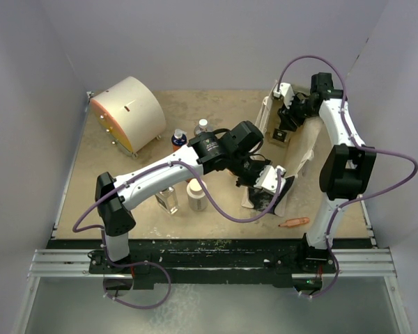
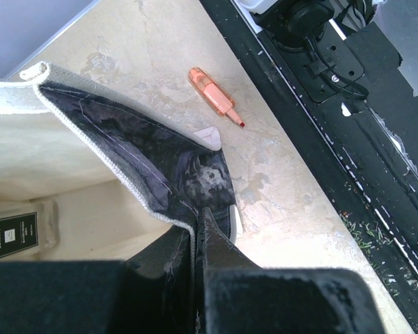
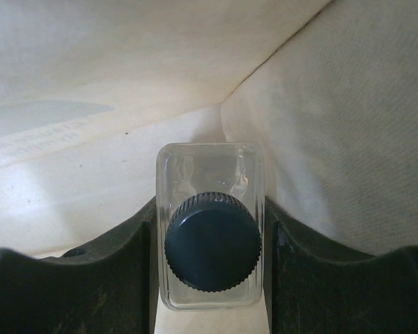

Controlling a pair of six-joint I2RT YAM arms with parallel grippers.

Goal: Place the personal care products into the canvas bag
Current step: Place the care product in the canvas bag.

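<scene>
Beige worktop [image 1: 223,104] carries the canvas bag [image 1: 308,149] at right, its near rim pinched in the closed left jaws. The right jaws, half open, grip a clear black-capped bottle [image 3: 209,236] inside it; next should likely be a low release and clean withdrawal.

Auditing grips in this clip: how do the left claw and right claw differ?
The left claw is pinched shut on the rim of the canvas bag; the right claw stands wider, clamping a clear black-capped bottle. The left claw sits at the bag's mouth; the right claw is down inside it. Both hold something.
</scene>
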